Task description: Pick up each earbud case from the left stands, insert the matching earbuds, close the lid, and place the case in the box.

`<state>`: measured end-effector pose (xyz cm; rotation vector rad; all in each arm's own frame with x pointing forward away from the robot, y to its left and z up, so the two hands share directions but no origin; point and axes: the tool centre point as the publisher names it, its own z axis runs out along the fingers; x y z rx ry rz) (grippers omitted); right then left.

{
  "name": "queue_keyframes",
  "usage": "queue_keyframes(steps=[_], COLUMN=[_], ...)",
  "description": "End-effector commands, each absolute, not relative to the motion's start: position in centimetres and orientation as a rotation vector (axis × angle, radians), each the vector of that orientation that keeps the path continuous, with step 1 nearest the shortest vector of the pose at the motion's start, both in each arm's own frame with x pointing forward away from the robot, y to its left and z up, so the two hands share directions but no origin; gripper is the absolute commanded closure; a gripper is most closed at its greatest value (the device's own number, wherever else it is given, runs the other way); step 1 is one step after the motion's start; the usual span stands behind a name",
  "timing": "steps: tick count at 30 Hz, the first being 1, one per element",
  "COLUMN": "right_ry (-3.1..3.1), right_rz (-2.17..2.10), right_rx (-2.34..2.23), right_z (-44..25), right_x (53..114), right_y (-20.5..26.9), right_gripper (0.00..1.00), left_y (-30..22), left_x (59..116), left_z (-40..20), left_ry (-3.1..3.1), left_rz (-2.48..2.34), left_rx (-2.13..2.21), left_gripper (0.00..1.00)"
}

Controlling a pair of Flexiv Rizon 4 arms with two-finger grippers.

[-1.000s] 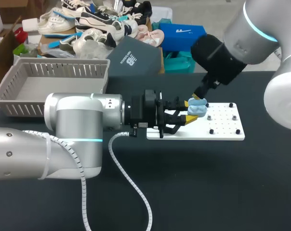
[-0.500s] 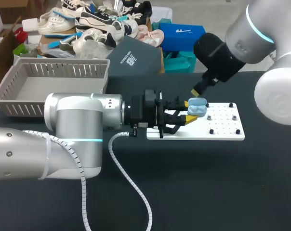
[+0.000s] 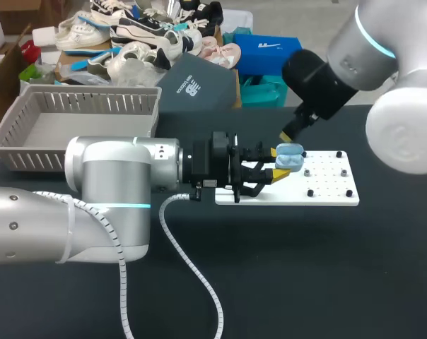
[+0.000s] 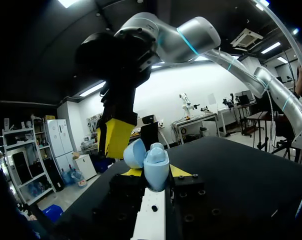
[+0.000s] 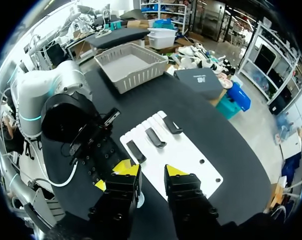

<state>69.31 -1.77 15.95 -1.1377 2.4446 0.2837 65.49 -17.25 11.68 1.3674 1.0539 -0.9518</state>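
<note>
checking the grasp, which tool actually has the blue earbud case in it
The left tool: it clamps the open blue earbud case from both sides. The right tool hangs open close by, empty.

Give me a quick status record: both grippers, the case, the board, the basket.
left gripper: shut on the earbud case, over the white board's left end
earbud case: light blue, lid open
right gripper: open, empty, close above the case
white board: black stands on it
basket: grey, far left of the board
</note>
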Motion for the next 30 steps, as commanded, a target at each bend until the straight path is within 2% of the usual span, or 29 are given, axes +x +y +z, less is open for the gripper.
queue_keyframes(steps=[1,14,23,30], right_ry=[2.431,2.392,2.325,2.394], right_rz=[0.269,0.278,0.3,0.339], right_rx=[-1.116,-1.099,-0.886,-0.743], right_z=[16.1,16.7,18.2,16.4], right_x=[67.7,66.3,66.8,68.4], right_y=[-2.4,-2.7,-7.0,-9.9], right_gripper=[0.73,0.73,0.71,0.71], left_y=[-17.3,-17.3,-17.3,-11.3], left_x=[65.5,65.5,65.5,68.8], left_z=[11.6,11.6,11.6,12.8], left_ry=[1.053,1.053,1.053,1.098], left_rz=[-0.95,-0.95,-0.95,-0.845], left_rx=[1.364,1.364,1.364,1.32], left_gripper=[1.0,1.0,1.0,1.0])
